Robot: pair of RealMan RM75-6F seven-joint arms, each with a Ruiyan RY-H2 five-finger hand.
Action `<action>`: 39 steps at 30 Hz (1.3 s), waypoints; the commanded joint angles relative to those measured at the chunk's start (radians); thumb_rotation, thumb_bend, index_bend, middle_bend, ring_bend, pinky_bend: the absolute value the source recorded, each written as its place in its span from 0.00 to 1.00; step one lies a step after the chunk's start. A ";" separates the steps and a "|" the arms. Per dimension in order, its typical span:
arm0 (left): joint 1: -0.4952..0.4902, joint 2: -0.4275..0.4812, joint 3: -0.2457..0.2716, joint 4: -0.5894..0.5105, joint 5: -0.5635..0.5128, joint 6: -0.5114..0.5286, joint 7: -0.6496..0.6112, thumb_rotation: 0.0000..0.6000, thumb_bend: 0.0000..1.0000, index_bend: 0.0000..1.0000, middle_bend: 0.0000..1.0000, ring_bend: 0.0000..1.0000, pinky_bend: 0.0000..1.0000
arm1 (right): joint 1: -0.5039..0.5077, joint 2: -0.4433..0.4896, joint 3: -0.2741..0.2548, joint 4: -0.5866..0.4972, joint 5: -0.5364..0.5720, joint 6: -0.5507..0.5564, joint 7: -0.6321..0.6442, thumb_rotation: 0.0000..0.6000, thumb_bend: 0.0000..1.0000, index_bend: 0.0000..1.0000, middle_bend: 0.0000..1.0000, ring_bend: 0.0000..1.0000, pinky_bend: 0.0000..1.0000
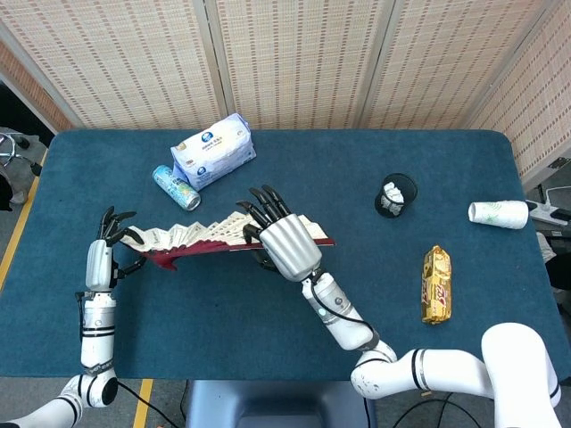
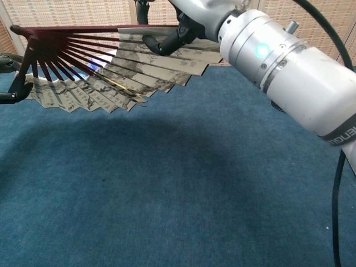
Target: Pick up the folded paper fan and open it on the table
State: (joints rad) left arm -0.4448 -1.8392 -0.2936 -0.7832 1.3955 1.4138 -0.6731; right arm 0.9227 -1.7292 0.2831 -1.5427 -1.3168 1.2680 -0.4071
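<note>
The paper fan (image 1: 201,236) is spread wide, with dark red ribs and ink-painted paper. In the chest view the fan (image 2: 111,78) hangs above the blue table (image 1: 294,160) and casts a shadow on it. My left hand (image 1: 107,250) pinches the fan's left end rib; in the chest view the dark fingertips (image 2: 11,95) of that hand show at the frame's left edge. My right hand (image 1: 284,242) grips the fan's right edge from above, its fingers curled over the top rib (image 2: 167,40). The ribs meet at a pivot (image 2: 22,32) near the left hand.
A white-and-blue tissue pack (image 1: 214,150) and a lying can (image 1: 175,187) sit behind the fan. A black cup (image 1: 396,196) stands at centre right, with a tipped white paper cup (image 1: 498,214) and a yellow snack bar (image 1: 436,283) further right.
</note>
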 commanded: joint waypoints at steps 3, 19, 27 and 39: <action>-0.015 -0.052 0.015 0.129 0.013 0.032 -0.003 1.00 0.66 0.70 0.20 0.01 0.11 | -0.032 -0.006 -0.060 0.050 -0.107 0.059 -0.024 1.00 0.64 0.66 0.16 0.00 0.00; 0.016 -0.134 0.111 0.383 0.063 0.069 0.000 1.00 0.59 0.44 0.16 0.00 0.08 | -0.154 -0.072 -0.187 0.179 -0.256 0.159 0.004 1.00 0.64 0.62 0.16 0.00 0.01; 0.072 -0.158 0.206 0.479 0.116 0.039 0.052 1.00 0.52 0.01 0.00 0.00 0.08 | -0.237 -0.102 -0.263 0.243 -0.289 0.177 0.061 1.00 0.63 0.44 0.16 0.00 0.02; 0.107 -0.158 0.234 0.534 0.115 -0.018 0.061 1.00 0.50 0.00 0.00 0.00 0.07 | -0.346 -0.041 -0.369 0.234 -0.323 0.147 -0.009 1.00 0.63 0.23 0.16 0.00 0.01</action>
State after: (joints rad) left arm -0.3394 -1.9983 -0.0603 -0.2500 1.5111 1.3971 -0.6103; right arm 0.5900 -1.7803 -0.0757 -1.3064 -1.6410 1.4240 -0.4009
